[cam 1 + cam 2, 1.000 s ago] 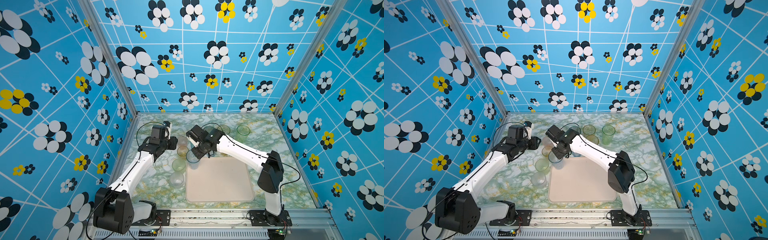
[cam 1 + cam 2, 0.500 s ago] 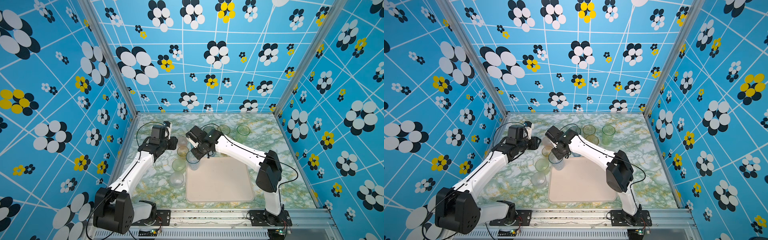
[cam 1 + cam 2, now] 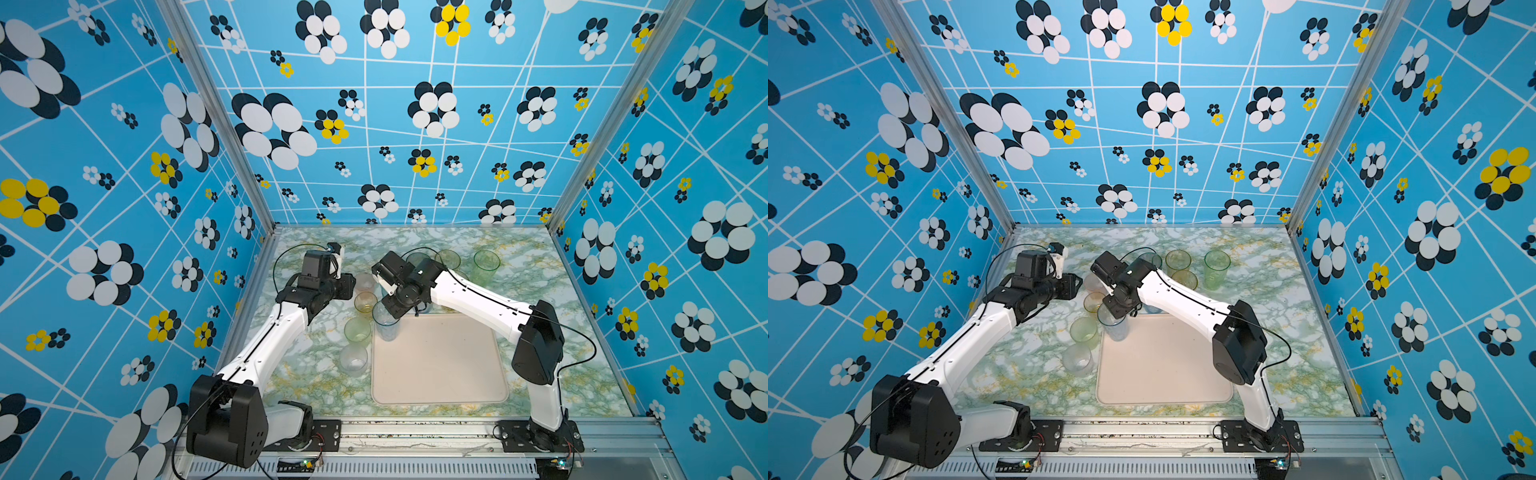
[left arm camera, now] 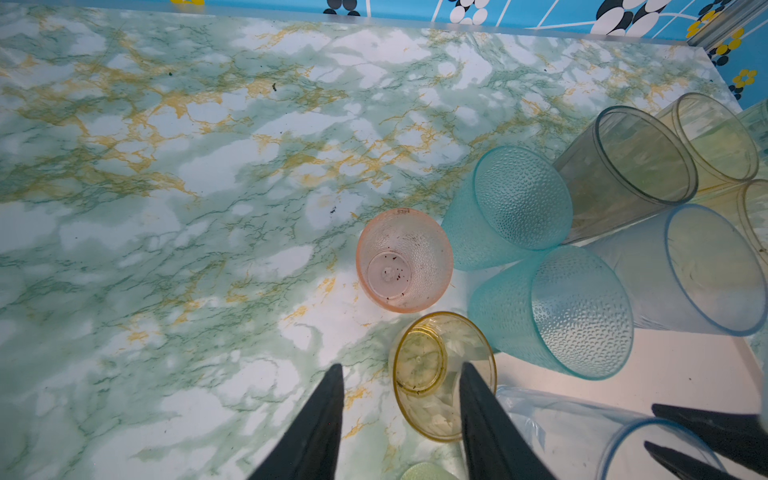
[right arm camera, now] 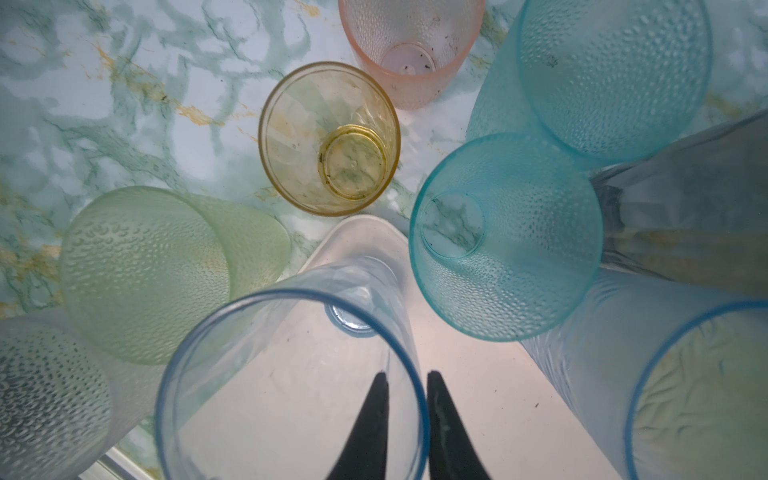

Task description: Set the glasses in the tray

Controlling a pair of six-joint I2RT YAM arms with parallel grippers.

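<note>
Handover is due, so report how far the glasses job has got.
Done: one tall blue glass stands upright in the tray's far left corner. In hand: the right gripper has its jaws astride that glass's rim, grip unclear; the left gripper hovers open beside the yellow glass. Left: the other glasses in view, on the table.

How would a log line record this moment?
left gripper: open, near short amber tumbler | right gripper: astride rim of tall blue-rimmed tumbler standing in cream rectangular tray

Blue-rimmed tall glass upright in tray, far-left corner; other glasses clustered nearby.
</note>
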